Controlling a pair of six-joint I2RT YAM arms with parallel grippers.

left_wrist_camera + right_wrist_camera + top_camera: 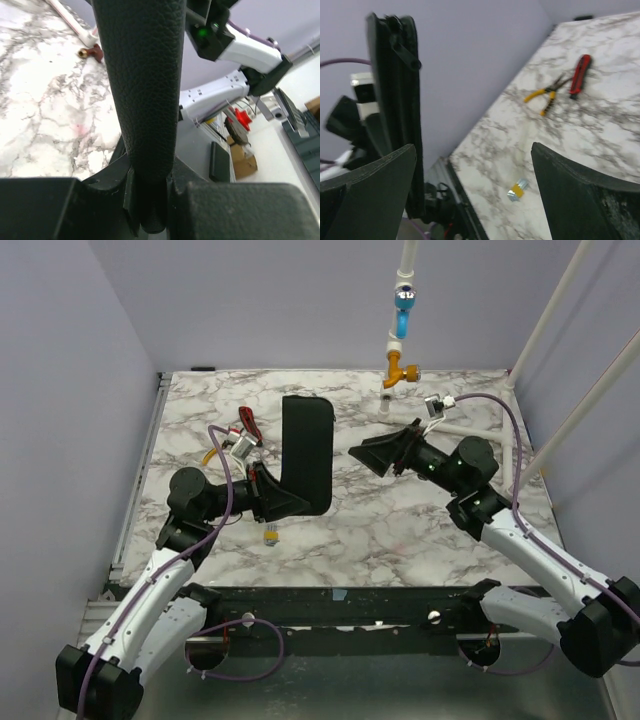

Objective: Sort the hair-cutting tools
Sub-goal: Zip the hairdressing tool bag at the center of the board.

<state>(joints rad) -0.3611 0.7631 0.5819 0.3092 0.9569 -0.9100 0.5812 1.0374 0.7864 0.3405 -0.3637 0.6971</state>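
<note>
Hair-cutting tools: comb and scissors show in no view; my guess is they're inside the case.
Surface (420, 530): marbled, filling the middle of the top view.
Black case (306, 452): upright, centre-left, with the zip pull (404, 50) near its free end.
Left claw (280, 498): pinched narrow on the case's lower end.
Right claw (365, 454): jaws flung wide, just right of the case, gripping nothing.
Yellow-handled pliers (546, 95): upper left, beside the red-handled tool (580, 75).
Yellow-and-silver piece (269, 536): below the case.
Step in hand: keep the case steady, bring the wide claw onto its upper part, grip it, then let go with the left.
</note>
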